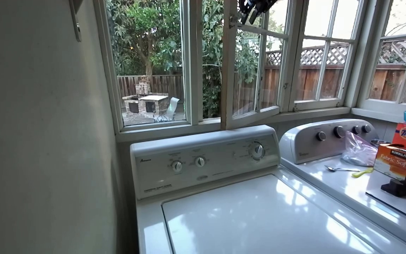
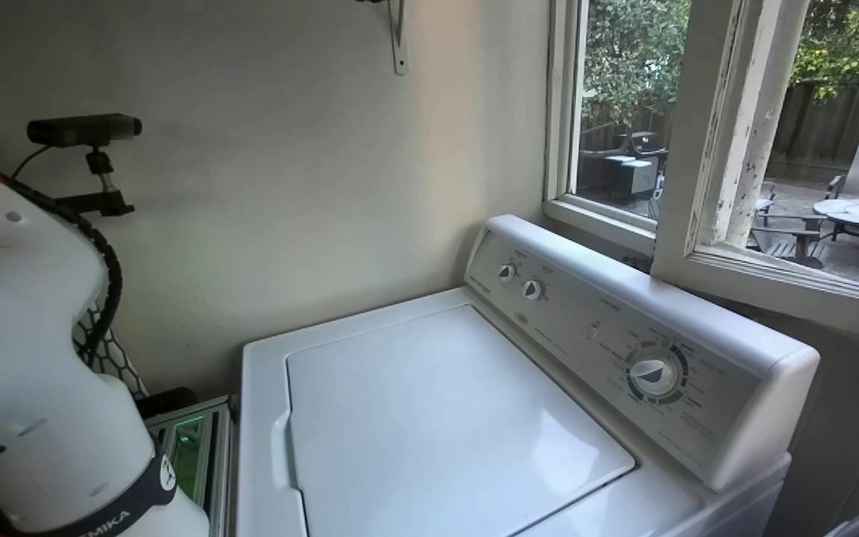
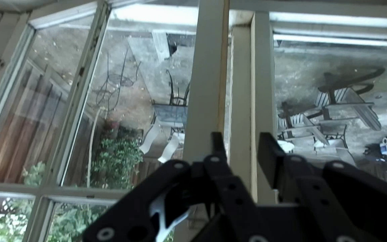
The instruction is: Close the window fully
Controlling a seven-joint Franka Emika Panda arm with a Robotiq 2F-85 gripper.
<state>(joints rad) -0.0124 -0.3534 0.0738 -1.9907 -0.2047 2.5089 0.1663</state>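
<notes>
The window is a white-painted hinged sash (image 1: 228, 81) standing ajar, its free edge swung inward over the washer's back panel. A gap shows between that edge and the fixed frame. The sash also shows in an exterior view (image 2: 687, 201) and in the upside-down wrist view (image 3: 205, 84), with brown fence and green shrubs through its panes. My gripper (image 1: 248, 19) is open and empty, high up near the sash's free edge. In the wrist view my gripper (image 3: 244, 144) has one finger in front of the sash's edge and the other before the fixed frame. Contact cannot be told.
A white washer (image 1: 220, 215) stands below the sash. A dryer (image 1: 330, 158) beside it bears a plastic bag, a spoon and an orange softener box (image 1: 400, 164). A wall bracket (image 2: 398, 45) and a camera on a stand (image 2: 83, 130) are at the wall.
</notes>
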